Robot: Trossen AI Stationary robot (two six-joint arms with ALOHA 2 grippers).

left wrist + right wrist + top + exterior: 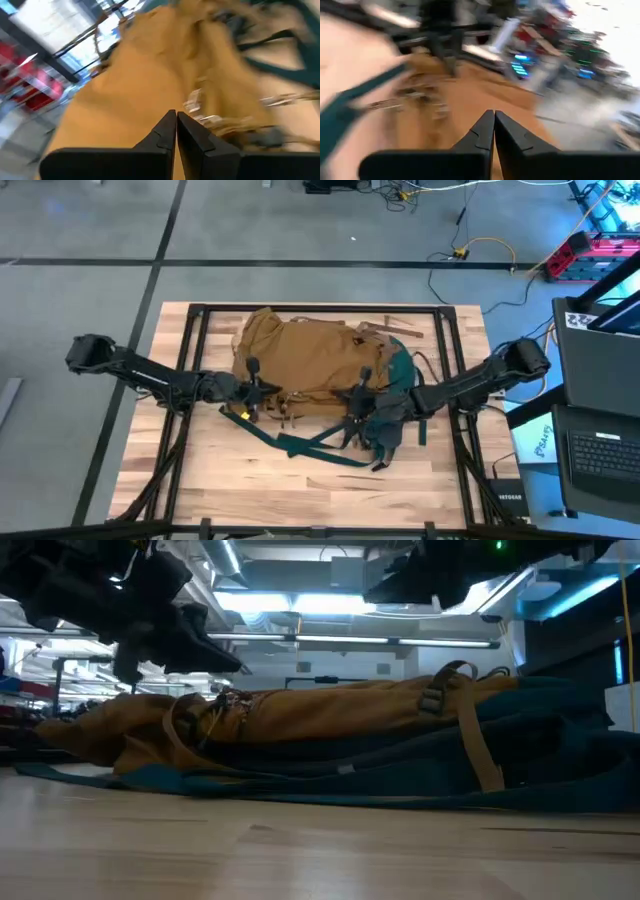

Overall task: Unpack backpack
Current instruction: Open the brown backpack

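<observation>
The backpack [310, 355] lies flat in the middle of the wooden table [250, 490]. Its tan-brown body faces up and its teal-green part [400, 375] is at its right end. Teal straps [310, 442] trail from it toward the near edge. My left gripper [252, 388] is shut over the backpack's near left part, with tan cloth [150, 75] just ahead of the fingers. My right gripper [357, 393] is shut over the near right part, by the teal-green end. In the low view, the dark arm [180, 635] hangs above the backpack [330, 710], clear of it.
Black frame rails [195, 380] run along the table's left and right sides and its far edge. A webbing strap with a buckle [470, 730] crosses the backpack's right end. A laptop [600, 445] and cables stand beyond the table's right edge. Bare wood lies toward the near edge.
</observation>
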